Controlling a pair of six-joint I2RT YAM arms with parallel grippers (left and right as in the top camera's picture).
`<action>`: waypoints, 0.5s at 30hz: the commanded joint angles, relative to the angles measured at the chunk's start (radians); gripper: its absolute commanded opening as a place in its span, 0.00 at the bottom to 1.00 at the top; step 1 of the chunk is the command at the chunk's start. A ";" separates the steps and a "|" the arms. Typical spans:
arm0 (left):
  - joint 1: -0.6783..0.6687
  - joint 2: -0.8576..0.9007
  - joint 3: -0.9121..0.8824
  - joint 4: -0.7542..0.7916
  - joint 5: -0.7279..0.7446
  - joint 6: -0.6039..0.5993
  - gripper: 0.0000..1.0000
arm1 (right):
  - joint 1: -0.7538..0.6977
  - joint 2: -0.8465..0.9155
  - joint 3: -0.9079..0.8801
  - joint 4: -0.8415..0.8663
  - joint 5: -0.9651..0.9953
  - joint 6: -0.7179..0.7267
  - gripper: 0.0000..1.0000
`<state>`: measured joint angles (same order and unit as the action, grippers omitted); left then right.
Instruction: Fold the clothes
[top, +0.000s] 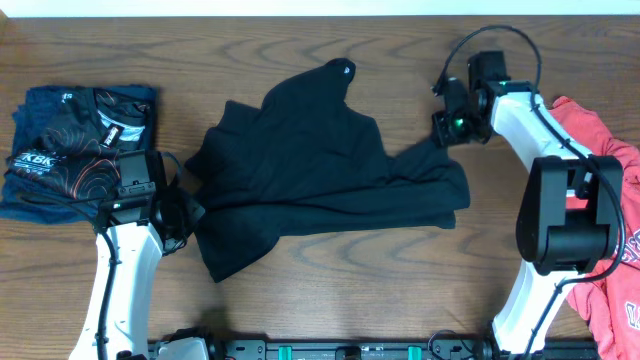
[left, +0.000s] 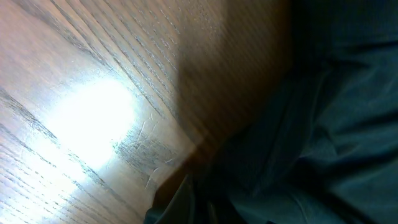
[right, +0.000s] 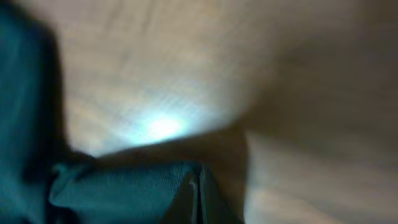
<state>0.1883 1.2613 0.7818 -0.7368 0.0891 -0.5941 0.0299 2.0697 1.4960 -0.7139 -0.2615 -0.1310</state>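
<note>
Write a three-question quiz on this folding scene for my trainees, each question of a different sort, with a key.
1. True or false: the black shirt lies neatly folded.
2. Which item lies at the right edge of the table? A) black shirt B) coral-red shirt C) white towel
3. Fill the blank: the folded navy shirt lies on the table's ____ side.
Key: 1 false, it is spread out and rumpled; 2 B; 3 left.
</note>
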 joint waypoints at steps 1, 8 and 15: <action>0.001 0.000 0.005 -0.006 -0.026 0.014 0.06 | -0.043 -0.003 0.167 0.042 0.147 0.164 0.01; 0.001 0.000 0.005 0.025 0.027 0.014 0.06 | -0.131 -0.003 0.435 0.115 0.304 0.386 0.10; -0.001 0.000 0.005 0.115 0.109 0.015 0.06 | -0.145 -0.003 0.420 -0.077 0.288 0.297 0.69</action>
<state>0.1879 1.2613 0.7818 -0.6361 0.1631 -0.5941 -0.1265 2.0583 1.9358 -0.6910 0.0093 0.1947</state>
